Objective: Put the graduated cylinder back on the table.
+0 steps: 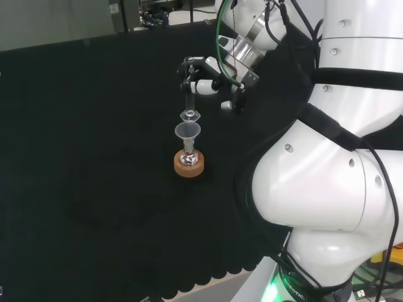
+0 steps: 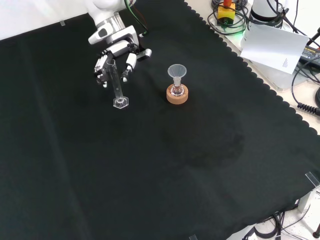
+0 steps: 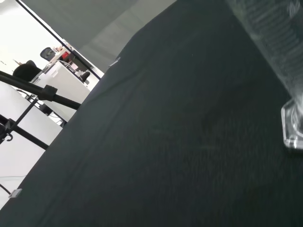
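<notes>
Two vessels: front view shows the hand [image 2: 114, 61] open beside the upright graduated cylinder [image 2: 118, 90] upper left; funnel [image 2: 176, 71] tops flask [image 2: 175, 91] centre.

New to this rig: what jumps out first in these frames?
The hand at the front view's upper left, fingers open beside a clear graduated cylinder that is about upright; whether its hexagonal foot touches the black cloth cannot be told. To the right of it in that view stands a small flask on a cork ring with a clear funnel in its neck.
</notes>
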